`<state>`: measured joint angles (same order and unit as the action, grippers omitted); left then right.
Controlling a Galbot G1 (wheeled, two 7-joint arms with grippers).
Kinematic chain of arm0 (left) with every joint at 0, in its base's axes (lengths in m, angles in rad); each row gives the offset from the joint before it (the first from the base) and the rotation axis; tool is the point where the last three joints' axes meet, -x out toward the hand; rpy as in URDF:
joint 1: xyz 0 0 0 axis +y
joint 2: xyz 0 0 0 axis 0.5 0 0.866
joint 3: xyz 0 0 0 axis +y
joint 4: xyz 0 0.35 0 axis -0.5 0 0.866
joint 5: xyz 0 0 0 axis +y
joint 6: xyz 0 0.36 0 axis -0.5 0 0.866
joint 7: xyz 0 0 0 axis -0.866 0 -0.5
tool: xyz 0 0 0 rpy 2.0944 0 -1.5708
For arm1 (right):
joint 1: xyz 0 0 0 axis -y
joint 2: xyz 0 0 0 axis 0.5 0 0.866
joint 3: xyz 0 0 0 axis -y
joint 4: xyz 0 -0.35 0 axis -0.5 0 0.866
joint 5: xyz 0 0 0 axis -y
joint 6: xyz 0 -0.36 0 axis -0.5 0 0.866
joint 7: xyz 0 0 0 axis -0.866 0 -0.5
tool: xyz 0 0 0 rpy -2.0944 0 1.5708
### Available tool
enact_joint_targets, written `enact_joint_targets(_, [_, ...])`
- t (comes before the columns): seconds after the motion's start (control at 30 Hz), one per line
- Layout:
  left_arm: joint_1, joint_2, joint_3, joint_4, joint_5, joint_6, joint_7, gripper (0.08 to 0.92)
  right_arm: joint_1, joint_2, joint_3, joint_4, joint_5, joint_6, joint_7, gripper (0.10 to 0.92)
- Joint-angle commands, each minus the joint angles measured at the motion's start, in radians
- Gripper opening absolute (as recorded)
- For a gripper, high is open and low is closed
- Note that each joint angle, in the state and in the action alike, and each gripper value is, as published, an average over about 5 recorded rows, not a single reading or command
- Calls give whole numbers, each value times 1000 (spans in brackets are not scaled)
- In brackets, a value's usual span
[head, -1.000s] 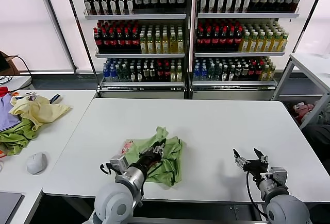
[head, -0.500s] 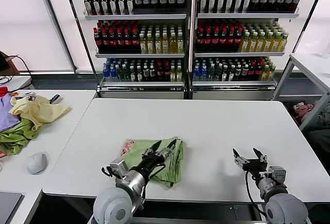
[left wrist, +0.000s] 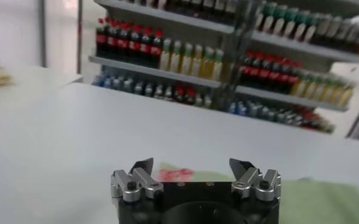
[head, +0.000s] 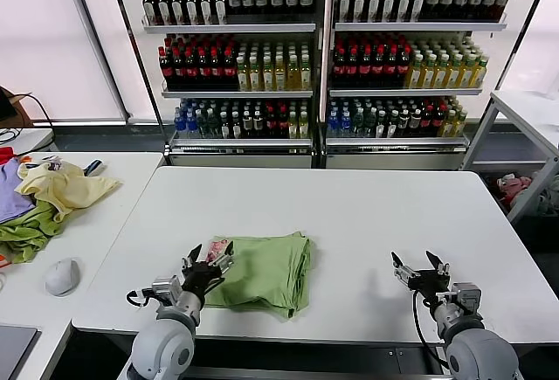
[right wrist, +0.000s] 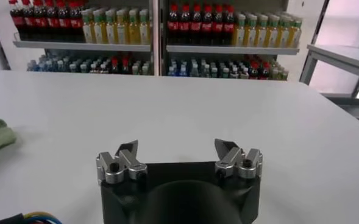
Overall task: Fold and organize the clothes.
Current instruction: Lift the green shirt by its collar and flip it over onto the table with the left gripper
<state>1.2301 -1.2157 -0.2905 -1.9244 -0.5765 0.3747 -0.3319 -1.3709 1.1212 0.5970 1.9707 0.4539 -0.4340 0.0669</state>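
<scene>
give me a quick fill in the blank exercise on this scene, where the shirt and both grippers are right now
1. The folded green shirt lies on the ____ table.
2. The left gripper sits at the shirt's ____ edge, fingers open.
3. The right gripper holds ____.
4. The shelves behind hold rows of ____.

Missing words: white; left; nothing; bottles

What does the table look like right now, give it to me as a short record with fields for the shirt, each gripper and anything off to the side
shirt: light green shirt lying folded and flat on the white table, red-and-white print showing at its left edge
left gripper: left gripper at the shirt's left edge, jaws open, holding nothing
right gripper: right gripper low over bare table to the right, jaws open, empty
side table: pile of clothes and a computer mouse
background: shelves of bottles
</scene>
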Motion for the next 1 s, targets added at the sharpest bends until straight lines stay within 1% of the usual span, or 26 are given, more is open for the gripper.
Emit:
enact_joint_targets(0.03, [18, 15, -25, 86, 144, 37, -25, 823, -2, -1, 2, 6, -2, -1, 1, 823])
enact_joint_targets(0.27, [20, 14, 6, 61, 101, 104, 4, 820, -2, 1, 4, 11, -3, -3, 1, 823])
enact_joint_targets(0.37, [19, 17, 6, 52, 54, 126, 15, 787, -1, 2, 5, 11, -3, -3, 2, 823])
enact_joint_targets(0.5, [19, 21, -3, 48, -23, 151, 25, 685, 0, 3, 6, 10, -4, -3, 1, 823])
enact_joint_targets(0.73, [16, 20, -31, 42, -184, 200, 37, 477, 5, 4, 7, 8, -4, -3, 2, 823])
enact_joint_targets(1.0, [1, 5, -103, 29, -388, 174, 30, 252, 8, 6, 6, 6, -4, -4, 2, 823])
